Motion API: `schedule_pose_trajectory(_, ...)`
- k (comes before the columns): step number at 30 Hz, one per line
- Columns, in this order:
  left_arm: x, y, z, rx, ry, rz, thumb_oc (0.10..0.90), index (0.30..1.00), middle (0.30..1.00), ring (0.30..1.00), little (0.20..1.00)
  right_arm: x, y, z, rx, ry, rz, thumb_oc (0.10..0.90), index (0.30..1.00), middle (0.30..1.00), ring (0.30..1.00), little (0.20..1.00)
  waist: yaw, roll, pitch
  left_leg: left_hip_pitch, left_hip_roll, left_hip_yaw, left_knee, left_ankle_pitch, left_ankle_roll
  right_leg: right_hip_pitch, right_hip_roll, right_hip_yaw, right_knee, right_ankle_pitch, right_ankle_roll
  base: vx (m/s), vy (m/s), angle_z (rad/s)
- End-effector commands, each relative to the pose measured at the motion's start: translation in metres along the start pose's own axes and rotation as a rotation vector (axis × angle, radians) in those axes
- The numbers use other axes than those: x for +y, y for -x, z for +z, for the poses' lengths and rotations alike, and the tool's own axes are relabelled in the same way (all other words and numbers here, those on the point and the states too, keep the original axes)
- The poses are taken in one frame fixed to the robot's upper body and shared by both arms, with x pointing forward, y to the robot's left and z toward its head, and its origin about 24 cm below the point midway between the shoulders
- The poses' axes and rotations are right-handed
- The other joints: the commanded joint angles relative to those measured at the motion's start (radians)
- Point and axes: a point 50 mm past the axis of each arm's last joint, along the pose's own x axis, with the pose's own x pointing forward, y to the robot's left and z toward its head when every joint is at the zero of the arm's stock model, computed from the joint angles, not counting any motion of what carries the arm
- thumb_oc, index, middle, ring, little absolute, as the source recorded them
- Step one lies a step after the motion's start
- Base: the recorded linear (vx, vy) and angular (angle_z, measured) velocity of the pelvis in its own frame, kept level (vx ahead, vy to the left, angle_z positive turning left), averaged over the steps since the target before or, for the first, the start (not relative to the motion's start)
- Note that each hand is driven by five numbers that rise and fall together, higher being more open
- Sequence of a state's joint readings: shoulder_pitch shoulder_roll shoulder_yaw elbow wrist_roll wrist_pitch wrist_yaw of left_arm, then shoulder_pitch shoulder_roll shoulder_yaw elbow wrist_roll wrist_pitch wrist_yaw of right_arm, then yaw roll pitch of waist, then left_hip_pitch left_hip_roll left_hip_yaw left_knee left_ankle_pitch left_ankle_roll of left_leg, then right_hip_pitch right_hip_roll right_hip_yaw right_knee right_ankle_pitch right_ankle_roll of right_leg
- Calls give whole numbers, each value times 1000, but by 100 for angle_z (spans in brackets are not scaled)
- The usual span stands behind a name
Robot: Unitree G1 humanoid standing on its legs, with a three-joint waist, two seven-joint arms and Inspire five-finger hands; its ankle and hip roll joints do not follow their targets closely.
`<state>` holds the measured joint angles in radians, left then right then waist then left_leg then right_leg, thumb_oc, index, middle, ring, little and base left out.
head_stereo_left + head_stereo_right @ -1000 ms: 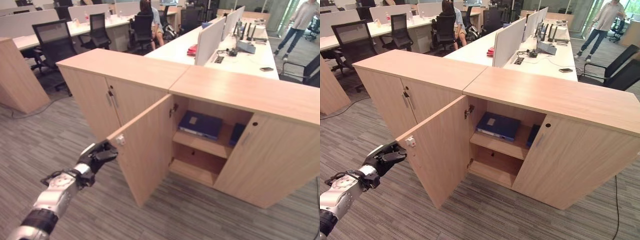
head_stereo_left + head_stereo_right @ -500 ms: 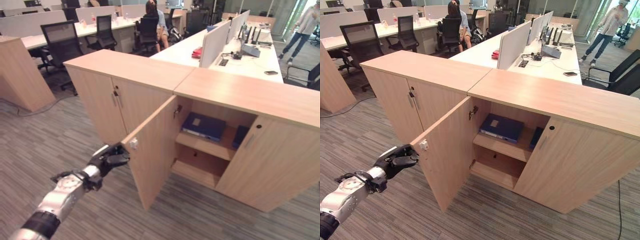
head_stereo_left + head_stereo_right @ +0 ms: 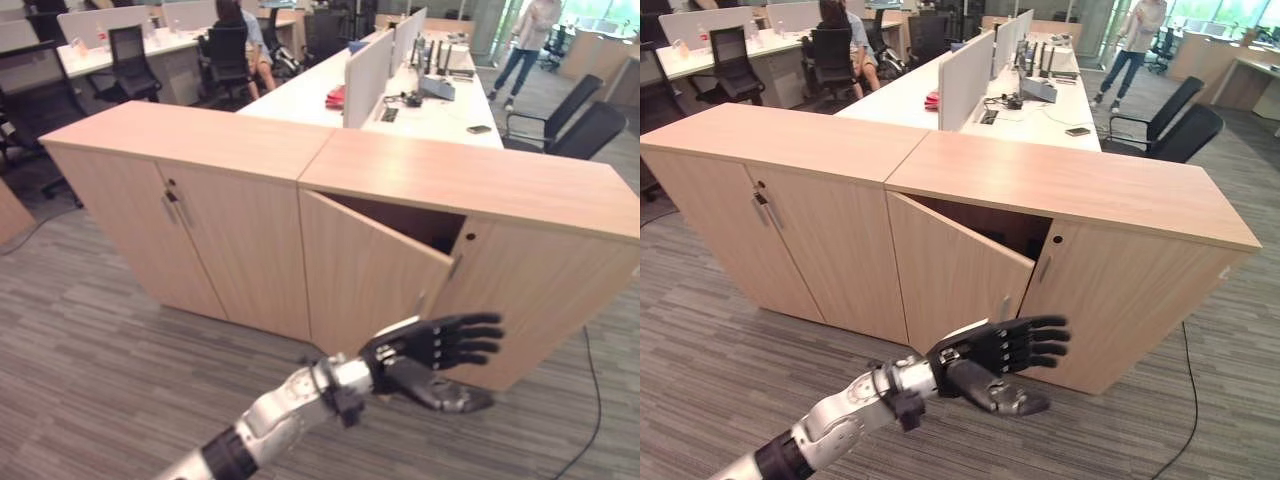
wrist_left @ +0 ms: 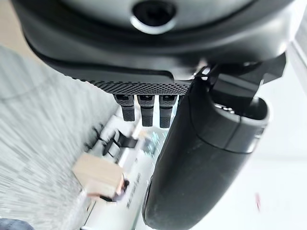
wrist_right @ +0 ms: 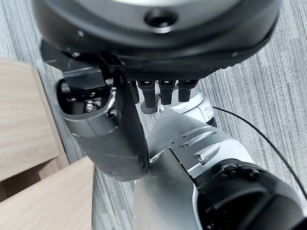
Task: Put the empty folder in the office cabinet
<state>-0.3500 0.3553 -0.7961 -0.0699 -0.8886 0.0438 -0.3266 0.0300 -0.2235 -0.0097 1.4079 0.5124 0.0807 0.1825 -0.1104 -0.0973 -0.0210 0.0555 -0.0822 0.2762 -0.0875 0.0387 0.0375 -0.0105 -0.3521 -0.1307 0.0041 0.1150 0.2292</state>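
The office cabinet (image 3: 470,180) is a low light-wood unit. Its left door (image 3: 370,270) stands only slightly ajar, with a dark gap along its top edge. My left hand (image 3: 430,350) hovers in front of that door's free edge, low down, with fingers straight and thumb spread, holding nothing. The same hand (image 3: 1000,350) appears in the right eye view, and its thumb (image 4: 201,158) in the left wrist view. The cabinet's inside is hidden behind the door. My right hand (image 5: 110,134) hangs relaxed over the carpet beside a wooden panel (image 5: 29,124).
A matching cabinet (image 3: 180,140) with shut doors adjoins on the left. Behind stand white desks (image 3: 420,95) with screens, a seated person (image 3: 235,20), a walking person (image 3: 525,40) and a black chair (image 3: 570,130). Grey striped carpet lies in front.
The door has swung from wide open to nearly shut, hiding the blue folder on the shelf. My left hand has moved right, from the door's edge to its front. The camera shifted too.
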Motion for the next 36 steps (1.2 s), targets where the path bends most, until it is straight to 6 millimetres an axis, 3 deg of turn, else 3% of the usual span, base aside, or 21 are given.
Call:
schedule_pose_trajectory(1, -5, -14, 60, -283, -48, -50, 800, 900, 900, 900, 900, 17, -3, 1, 33, 73, 32, 800, 900, 900, 900, 900, 17, 61, 19, 8, 4, -108, 0, -114, -5, 63, -22, -42, 91, 32, 28, 0, 0, 0)
schedule_pose_trajectory(7, 1, -9, 52, -260, -39, -9, 800, 900, 900, 900, 900, 20, -4, 4, 22, 76, 36, 800, 900, 900, 900, 900, 19, 61, 23, 11, 5, -108, 0, -115, -6, 64, -20, -44, 88, 30, 27, 1, -1, -1)
schedule_pose_trajectory(12, 16, 8, 41, -235, -47, 91, 800, 900, 900, 900, 900, 19, -4, 4, 23, 65, 32, 800, 900, 900, 900, 900, 27, 62, 26, 13, 4, -107, 0, -116, -7, 68, -20, -47, 85, 31, 27, 2, -2, -1)
schedule_pose_trajectory(15, 33, 35, 24, -172, -75, 220, 800, 900, 900, 900, 900, 18, -3, 3, 24, 44, 34, 800, 900, 900, 900, 900, 38, 62, 27, 11, 3, -108, 0, -116, -8, 71, -19, -51, 81, 30, 26, 0, 0, 0)
schedule_pose_trajectory(21, 64, 103, -36, 27, 2, 546, 800, 900, 900, 900, 900, 14, -3, 1, 23, 22, 26, 800, 900, 900, 900, 900, 51, 67, 27, 9, 11, -97, 0, -118, -9, 69, -16, -57, 63, 31, 25, 0, -2, -1)
schedule_pose_trajectory(22, 69, 115, -51, 58, 47, 626, 800, 900, 900, 900, 900, 13, -2, 1, 23, 20, 23, 800, 900, 900, 900, 900, 51, 67, 27, 8, 13, -93, 0, -117, -9, 68, -14, -58, 58, 30, 24, -4, -26, -4)
schedule_pose_trajectory(23, 77, 139, -81, 144, 123, 774, 800, 900, 900, 900, 900, 13, -3, 2, 18, 13, 24, 800, 900, 900, 900, 900, 50, 67, 28, 7, 18, -87, 0, -114, -11, 64, -8, -56, 56, 25, 21, -10, -33, -3)
schedule_pose_trajectory(26, 85, 172, -115, 322, 113, 958, 800, 900, 900, 900, 900, 15, -3, 5, -2, 7, 24, 800, 900, 900, 900, 900, 46, 68, 27, 5, 29, -83, 0, -109, -15, 61, 1, -53, 50, 13, 14, -10, -48, -14)
schedule_pose_trajectory(29, 75, 231, -177, 688, 167, 1246, 800, 900, 900, 900, 900, 15, -3, 4, -13, 6, 11, 800, 900, 900, 900, 900, 38, 63, 19, 1, 54, -59, 0, -100, -28, 52, 22, -58, 31, -16, 0, -12, -111, -12)
schedule_pose_trajectory(30, 72, 245, -183, 791, 95, 1328, 800, 900, 900, 900, 900, 16, -3, 4, -23, 12, -1, 800, 900, 900, 900, 900, 41, 57, 16, -1, 67, -50, 0, -97, -36, 53, 33, -61, 19, -33, -9, -15, -138, -7)
schedule_pose_trajectory(31, 72, 245, -183, 791, 94, 1329, 800, 900, 900, 900, 900, 16, -3, 4, -24, 12, -1, 800, 900, 900, 900, 900, 41, 57, 17, -1, 67, -50, 0, -97, -36, 53, 34, -61, 19, -33, -9, -16, -126, -14)
schedule_pose_trajectory(33, 51, 266, -202, 921, 165, 1375, 800, 900, 900, 900, 900, 15, -3, 4, -35, 16, -15, 800, 900, 900, 900, 900, 45, 53, 16, 1, 87, -36, 0, -90, -51, 60, 53, -71, 1, -63, -20, -9, -134, -23)
schedule_pose_trajectory(36, 33, 280, -213, 930, 284, 1415, 800, 900, 900, 900, 900, 12, -3, 4, -44, -5, -20, 800, 900, 900, 900, 900, 48, 56, 17, 3, 113, -28, 0, -79, -69, 69, 74, -71, -13, -79, -32, -1, -148, -10)
